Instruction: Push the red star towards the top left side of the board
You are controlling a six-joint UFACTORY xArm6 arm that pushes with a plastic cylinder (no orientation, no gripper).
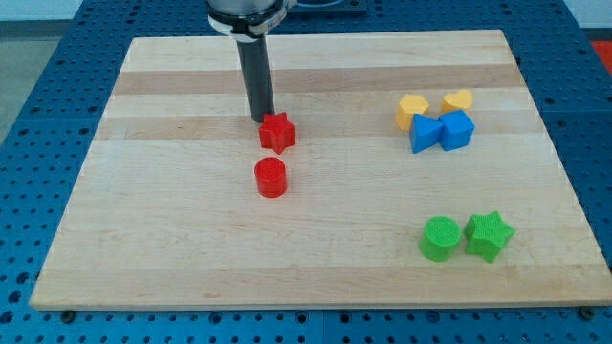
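My tip point(260, 118) is resting against the star point(277, 132) on its upper-left side, near the tabletop point(143, 239) centre. The tool is a bare rod, holding nothing. Reposition to the star's lower right, avoiding the cylinder point(272, 178), before pushing up-left.
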